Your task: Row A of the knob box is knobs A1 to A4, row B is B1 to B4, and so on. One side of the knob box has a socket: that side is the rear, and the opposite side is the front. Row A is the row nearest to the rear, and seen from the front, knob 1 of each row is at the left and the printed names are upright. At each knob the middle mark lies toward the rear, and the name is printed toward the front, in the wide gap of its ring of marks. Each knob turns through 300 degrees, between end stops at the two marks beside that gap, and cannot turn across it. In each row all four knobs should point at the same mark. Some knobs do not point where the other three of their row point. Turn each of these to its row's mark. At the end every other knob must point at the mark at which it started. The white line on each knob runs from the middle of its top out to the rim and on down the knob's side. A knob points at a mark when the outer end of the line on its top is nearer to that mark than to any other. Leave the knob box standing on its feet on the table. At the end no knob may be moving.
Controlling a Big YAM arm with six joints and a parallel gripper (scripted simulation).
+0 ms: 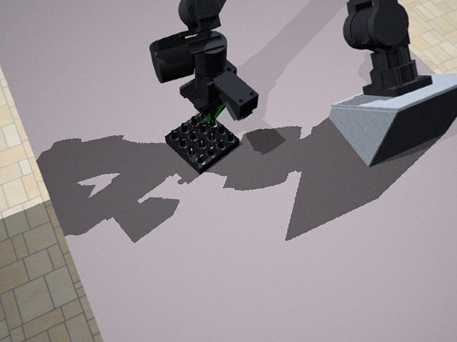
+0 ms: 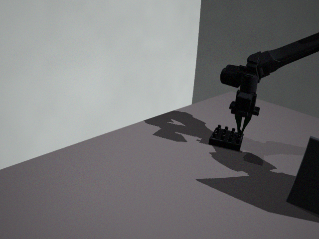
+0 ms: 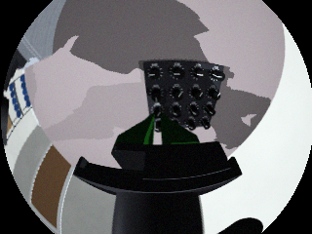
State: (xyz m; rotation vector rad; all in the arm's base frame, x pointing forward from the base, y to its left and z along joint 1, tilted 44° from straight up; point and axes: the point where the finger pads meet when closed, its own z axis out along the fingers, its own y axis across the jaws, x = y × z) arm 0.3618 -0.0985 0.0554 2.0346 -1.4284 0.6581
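Note:
The black knob box (image 1: 200,169) (image 2: 224,144) (image 3: 166,83) lies flat on the table, its knobs upright in a four-by-four grid. My gripper (image 1: 205,118) (image 2: 240,132) (image 3: 157,116) points down at the box corner nearest the arm. Its green fingers are nearly together, one on each side of the corner knob (image 3: 157,126), and shut on it. The fingers hide much of this knob and its line. In the wrist view, the lines of the far row run roughly crosswise, including on a knob (image 3: 176,73) there. Printed names are too small to read; the socket is not visible.
The arm's base stands on a grey wedge-shaped stand (image 1: 363,129) (image 2: 305,177), to the right of the box in the top and exterior views. Other knobs stand close around the fingers, one (image 1: 213,122) just beside them. A pale wall (image 2: 102,64) rises behind the table edge. Dark shadows cross the box.

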